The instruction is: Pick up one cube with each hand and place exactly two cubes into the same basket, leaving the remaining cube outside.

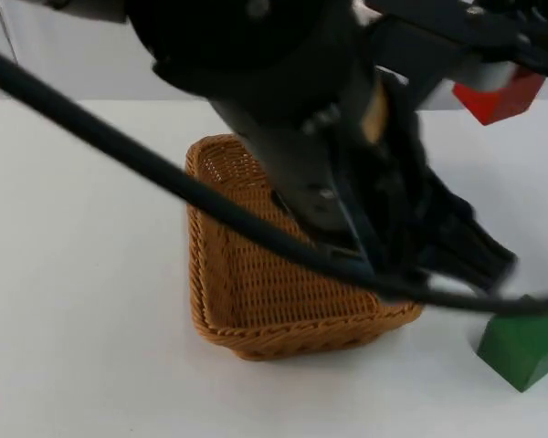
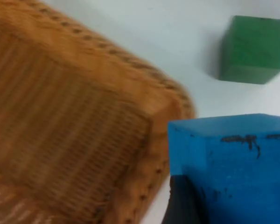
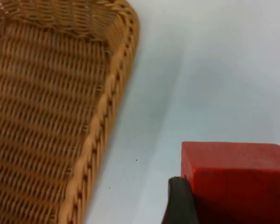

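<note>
The left arm (image 1: pixel 301 137) is reaching across the basket (image 1: pixel 247 301), hiding much of it. A red cube (image 1: pixel 500 99) is hanging above the table (image 1: pixel 73 274); a green cube (image 1: pixel 522 347) is sitting beside the basket

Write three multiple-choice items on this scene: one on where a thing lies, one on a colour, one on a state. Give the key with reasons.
1. Where is the green cube?
A. inside the basket
B. on the table beside the basket
C. in the left gripper

2. What colour is the cube in the right gripper?
A. red
B. yellow
C. green

3. What is the state of the basket?
A. holds two cubes
B. turned upside down
C. no cube visible in it

Key: 1 B, the green cube rests on the table outside the rim. 2 A, the red cube sits against its finger. 3 C, the blue cube is held by the left gripper, and the visible weave is bare.
</note>
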Motion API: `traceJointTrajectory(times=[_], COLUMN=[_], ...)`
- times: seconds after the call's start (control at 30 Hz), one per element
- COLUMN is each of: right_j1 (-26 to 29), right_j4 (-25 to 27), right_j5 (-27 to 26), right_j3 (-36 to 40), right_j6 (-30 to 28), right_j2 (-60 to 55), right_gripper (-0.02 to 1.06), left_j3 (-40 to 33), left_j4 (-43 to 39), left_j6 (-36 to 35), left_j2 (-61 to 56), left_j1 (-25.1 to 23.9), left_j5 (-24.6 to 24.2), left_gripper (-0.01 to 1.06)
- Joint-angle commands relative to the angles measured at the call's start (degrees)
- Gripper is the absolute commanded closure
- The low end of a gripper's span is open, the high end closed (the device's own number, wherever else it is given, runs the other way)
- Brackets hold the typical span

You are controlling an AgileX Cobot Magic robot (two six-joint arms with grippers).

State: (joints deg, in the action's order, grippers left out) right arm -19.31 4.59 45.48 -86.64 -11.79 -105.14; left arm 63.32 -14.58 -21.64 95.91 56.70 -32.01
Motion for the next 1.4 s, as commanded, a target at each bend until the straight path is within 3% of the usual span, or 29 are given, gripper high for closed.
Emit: traceJointTrajectory(times=[0.0, 0.27, 0.4, 0.6, 0.9, 1.07, 1.37], right_j1=[-0.8, -5.2, -7.5, -10.1, -11.2, -11.8, -12.7], right_j4=[0.2, 0.2, 0.6, 2.0, 5.1, 6.4, 7.8], right_j5=[-1.1, -3.5, 1.9, 5.7, 6.0, 4.2, 0.1], right_j3=[-0.5, -1.9, -9.7, -18.8, -26.1, -27.0, -27.5], right_j6=[-0.7, -1.4, -1.4, -1.4, -1.4, -1.4, -1.4], right_j2=[0.1, -0.9, -6.0, -13.2, -21.5, -24.7, -30.3], right_gripper=[1.05, 1.05, 1.05, 1.05, 1.05, 1.05, 1.05], left_j3=[-0.2, -2.9, -7.3, -8.8, -8.8, -8.8, -8.8], left_j4=[-0.8, -1.4, -1.4, -4.1, -8.6, -8.9, -11.9], left_j6=[-0.2, 1.4, 1.4, 1.5, 1.5, 1.5, 1.5], left_j2=[-0.8, -0.8, -0.8, 0.1, 5.5, 8.5, 11.2], left_j1=[-1.6, -7.7, -9.5, -9.9, -12.9, -15.4, -15.8], left_j5=[-0.4, 1.9, 8.4, 16.6, 19.5, 21.6, 24.1], left_gripper=[1.05, 1.05, 1.05, 1.05, 1.05, 1.05, 1.05])
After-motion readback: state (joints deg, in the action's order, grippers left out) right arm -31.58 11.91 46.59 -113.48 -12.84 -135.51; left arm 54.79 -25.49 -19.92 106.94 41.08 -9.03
